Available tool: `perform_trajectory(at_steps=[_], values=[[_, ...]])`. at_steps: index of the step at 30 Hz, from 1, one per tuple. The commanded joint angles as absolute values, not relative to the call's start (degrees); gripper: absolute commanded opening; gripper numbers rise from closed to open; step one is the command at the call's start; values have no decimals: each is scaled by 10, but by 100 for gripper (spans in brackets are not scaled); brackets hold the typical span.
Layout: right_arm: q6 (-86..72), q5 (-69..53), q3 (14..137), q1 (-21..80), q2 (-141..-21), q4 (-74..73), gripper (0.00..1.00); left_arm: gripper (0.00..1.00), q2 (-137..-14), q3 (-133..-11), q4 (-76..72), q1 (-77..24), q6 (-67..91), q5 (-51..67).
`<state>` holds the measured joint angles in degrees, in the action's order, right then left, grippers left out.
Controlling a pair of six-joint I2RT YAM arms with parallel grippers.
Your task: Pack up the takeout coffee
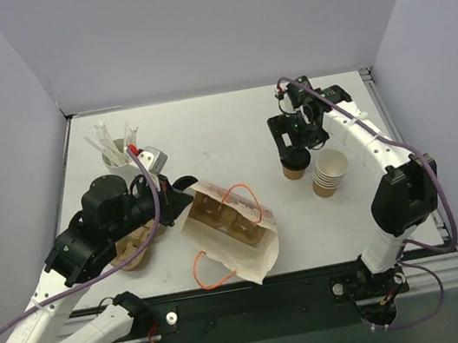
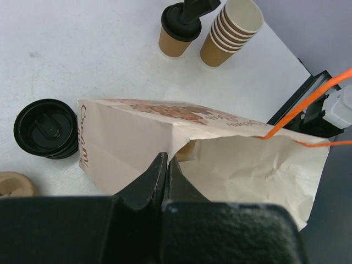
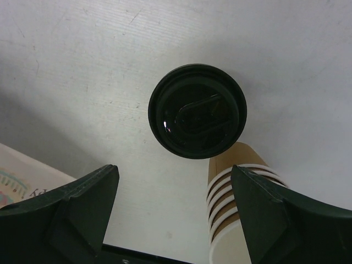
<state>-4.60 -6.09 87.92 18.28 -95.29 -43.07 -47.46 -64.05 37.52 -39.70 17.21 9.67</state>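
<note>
The takeout coffee (image 1: 293, 167), a brown paper cup with a black lid (image 3: 197, 110), stands upright on the table at the right. My right gripper (image 3: 173, 170) hangs open just above it, fingers apart and touching nothing; the top view shows the gripper (image 1: 294, 150) over the lid. In the left wrist view the coffee (image 2: 177, 33) is at the top. A printed paper bag (image 1: 230, 233) with orange handles lies open at centre. My left gripper (image 2: 166, 160) is shut on the bag's rim (image 2: 181, 154) at its left side (image 1: 181, 188).
A stack of lidless paper cups (image 1: 329, 172) stands right beside the coffee, close to my right finger (image 3: 275, 220). A cardboard carrier (image 1: 229, 215) sits inside the bag. A stack of black lids (image 2: 47, 128) lies left of the bag. A holder of straws (image 1: 111, 149) stands at back left.
</note>
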Motion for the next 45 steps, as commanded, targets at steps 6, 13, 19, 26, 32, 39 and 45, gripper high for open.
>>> perform_trajectory(at_steps=[6,13,19,26,32,39,45], values=[[13,-42,922,174,-1016,-466,86,0,-462,-629,338,-399,168,120],[30,-40,928,172,-1040,-466,87,0,-470,-637,343,-399,165,119],[41,-29,938,168,-1052,-466,87,0,-479,-647,348,-399,160,118],[46,-42,936,167,-1063,-465,87,0,-495,-650,345,-399,158,124],[41,-55,929,167,-1072,-464,85,0,-497,-655,345,-399,159,124],[34,-60,922,166,-1079,-462,84,0,-495,-656,345,-399,160,122],[33,-62,917,163,-1082,-458,78,0,-495,-661,347,-399,161,121]])
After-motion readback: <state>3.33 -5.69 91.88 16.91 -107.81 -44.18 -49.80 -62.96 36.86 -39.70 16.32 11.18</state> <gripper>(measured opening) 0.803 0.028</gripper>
